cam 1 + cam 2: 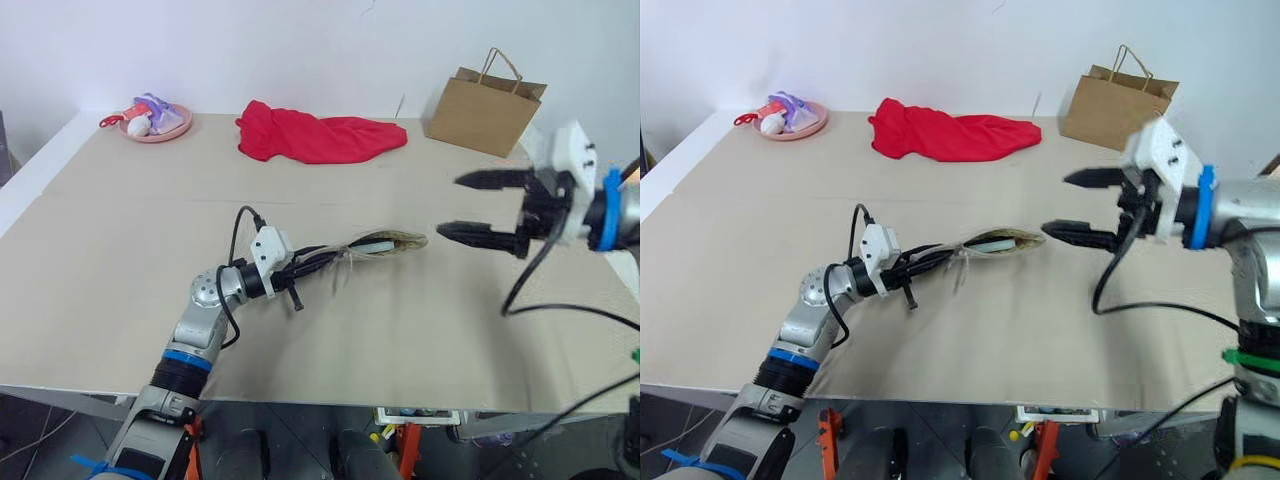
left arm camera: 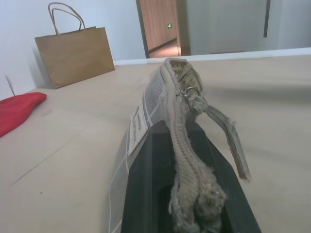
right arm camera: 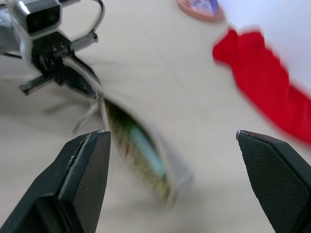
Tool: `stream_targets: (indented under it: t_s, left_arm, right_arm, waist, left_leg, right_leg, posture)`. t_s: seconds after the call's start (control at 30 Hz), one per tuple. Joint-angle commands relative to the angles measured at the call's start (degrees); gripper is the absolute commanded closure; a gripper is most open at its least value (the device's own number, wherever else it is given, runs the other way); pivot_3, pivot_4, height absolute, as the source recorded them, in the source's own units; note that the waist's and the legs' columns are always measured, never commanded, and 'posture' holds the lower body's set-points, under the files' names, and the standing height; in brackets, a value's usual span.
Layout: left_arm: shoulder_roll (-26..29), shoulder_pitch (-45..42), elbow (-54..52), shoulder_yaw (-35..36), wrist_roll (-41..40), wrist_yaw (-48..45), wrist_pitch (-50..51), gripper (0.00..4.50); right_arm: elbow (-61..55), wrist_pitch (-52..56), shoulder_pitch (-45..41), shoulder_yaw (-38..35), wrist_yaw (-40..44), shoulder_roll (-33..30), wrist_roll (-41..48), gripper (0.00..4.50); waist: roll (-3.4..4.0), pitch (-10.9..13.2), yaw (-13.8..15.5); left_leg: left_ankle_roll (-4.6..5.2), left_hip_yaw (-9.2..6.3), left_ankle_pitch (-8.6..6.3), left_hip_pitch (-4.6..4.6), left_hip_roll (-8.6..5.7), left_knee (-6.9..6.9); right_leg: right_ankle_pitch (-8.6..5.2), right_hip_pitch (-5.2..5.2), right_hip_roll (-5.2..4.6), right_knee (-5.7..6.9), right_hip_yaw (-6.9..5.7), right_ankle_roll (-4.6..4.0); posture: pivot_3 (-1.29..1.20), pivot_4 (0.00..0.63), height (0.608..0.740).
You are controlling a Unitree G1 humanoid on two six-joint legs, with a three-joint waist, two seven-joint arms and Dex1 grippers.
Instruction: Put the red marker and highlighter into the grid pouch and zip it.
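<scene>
Overhead, the left gripper (image 1: 305,265) was clamped on one end of the pouch (image 1: 385,243), held above mid-table (image 1: 100,260); the right gripper (image 1: 485,208), jaws wide apart, hung empty beside its open end. From the right wrist, the highlighter (image 3: 146,148) lay inside the pouch.

Count on table (image 1: 90,260): 1 grid pouch (image 1: 385,243), with 1 light-green highlighter (image 3: 146,148) visible inside. 1 red cloth (image 1: 315,135). 1 brown paper bag (image 1: 485,110). 1 pink dish (image 1: 157,124) holding small items, number not resolvable. 2 grippers: left gripper (image 1: 310,265), right gripper (image 1: 480,208).
</scene>
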Motion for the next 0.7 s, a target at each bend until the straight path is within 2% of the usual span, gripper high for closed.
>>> stream_targets:
  t_s: [0.03,0.13,0.2,0.3,0.43,0.7]
  left_arm:
    - [0.2,0.1,-2.5,0.5,-0.5,0.4,-0.2,4.50]
    - [0.2,0.4,-2.7,0.3,-0.6,0.3,0.0,4.50]
    - [0.1,0.2,-2.6,0.2,-0.7,0.2,0.2,4.50]
    - [0.1,-0.3,-2.3,0.0,-0.7,-0.2,0.3,4.50]
    - [-0.1,-1.0,-1.5,-0.1,-0.7,-0.4,0.2,4.50]
    - [-0.4,-1.3,-1.2,-0.4,-0.7,-0.6,0.1,4.50]
  right_arm:
    - [-4.5,1.6,6.4,-2.8,-2.1,-1.6,0.0,0.04]
    - [-9.6,3.5,17.7,1.1,-7.1,0.9,-2.3,0.04]
    - [-11.5,3.8,20.3,4.2,-11.5,3.9,-3.4,0.04]
    - [-12.9,6.8,17.3,7.1,-18.4,10.4,-2.6,0.04]
    - [-14.0,9.4,12.1,11.0,-23.6,17.0,-1.6,0.04]
    - [-14.3,16.6,2.1,13.2,-27.1,23.8,4.0,0.04]
  waist:
    - [0.03,0.0,-0.1]
    - [-0.04,0.0,-0.2]
    - [-0.16,-0.1,-0.2]
    - [0.25,0.0,-1.0]
    - [-0.13,0.1,-1.5]
    - [-0.16,0.1,-1.2]
  left_leg:
    - [0.00,0.01,0.00,0.00,0.00,0.01]
    - [0.01,-0.05,0.01,0.04,-0.01,0.00]
    - [0.00,-0.15,0.00,0.10,0.03,0.00]
    - [-0.02,-0.16,0.05,0.14,-0.05,0.02]
    - [-0.03,-0.32,0.10,0.39,-0.27,0.04]
    - [-0.03,-0.66,0.10,0.27,-0.42,-0.01]
  right_leg:
    - [0.01,-0.01,0.00,0.00,0.01,0.01]
    - [-0.01,0.05,0.02,0.01,-0.02,0.11]
    - [-0.25,0.13,0.04,0.00,-0.12,0.37]
    - [-0.10,0.05,0.07,0.04,0.16,0.43]
    - [0.05,0.24,0.11,0.02,0.33,0.48]
    - [-0.06,0.24,0.08,0.01,0.22,0.50]
  posture:
    - [0.00,0.150,0.740]
    - [0.00,0.150,0.740]
    - [0.00,0.150,0.740]
    - [0.00,0.150,0.740]
    - [0.00,0.150,0.740]
    - [0.00,0.150,0.740]
